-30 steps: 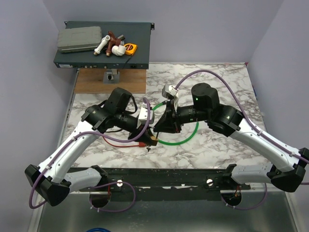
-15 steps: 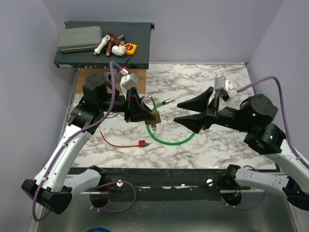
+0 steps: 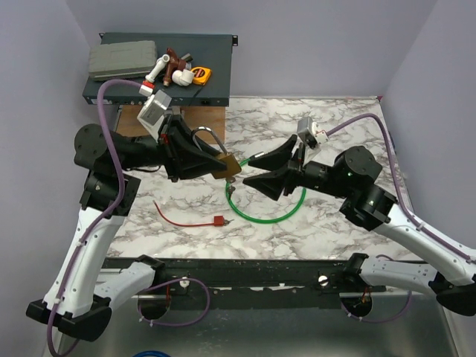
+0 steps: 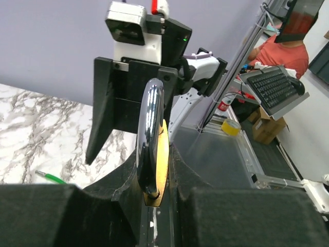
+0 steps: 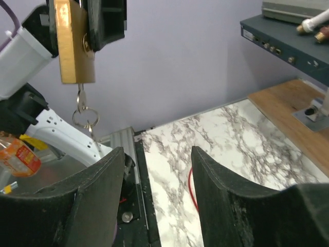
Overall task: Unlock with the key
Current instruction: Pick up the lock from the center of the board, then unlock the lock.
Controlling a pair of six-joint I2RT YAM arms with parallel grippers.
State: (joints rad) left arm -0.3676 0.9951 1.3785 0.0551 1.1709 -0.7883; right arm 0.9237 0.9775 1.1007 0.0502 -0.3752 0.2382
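Note:
My left gripper [image 3: 223, 165] is shut on the brass padlock [image 3: 229, 164] and holds it up above the marble table, facing right. In the left wrist view the padlock [image 4: 161, 154] stands edge-on between the jaws, its silver shackle [image 4: 151, 113] pointing towards the camera. The key [image 5: 80, 99] hangs from the underside of the padlock [image 5: 74, 43], with a small ring [image 5: 82, 117] below it. My right gripper [image 3: 248, 169] is open just to the right of the padlock, pointing at it. Nothing lies between its fingers [image 5: 157, 152].
A green cable loop [image 3: 262, 219] and a red wire [image 3: 186, 218] lie on the marble table [image 3: 335, 126] below the grippers. At the back left a dark rack unit [image 3: 216, 85] carries a grey case [image 3: 119, 61], pipe fittings and a tape measure [image 3: 202, 73]. A wooden board [image 3: 197, 123] lies beside it.
The left arm has lifted the padlock higher and swung it up and back. The right gripper has opened, pulled away, then come back to face the padlock.

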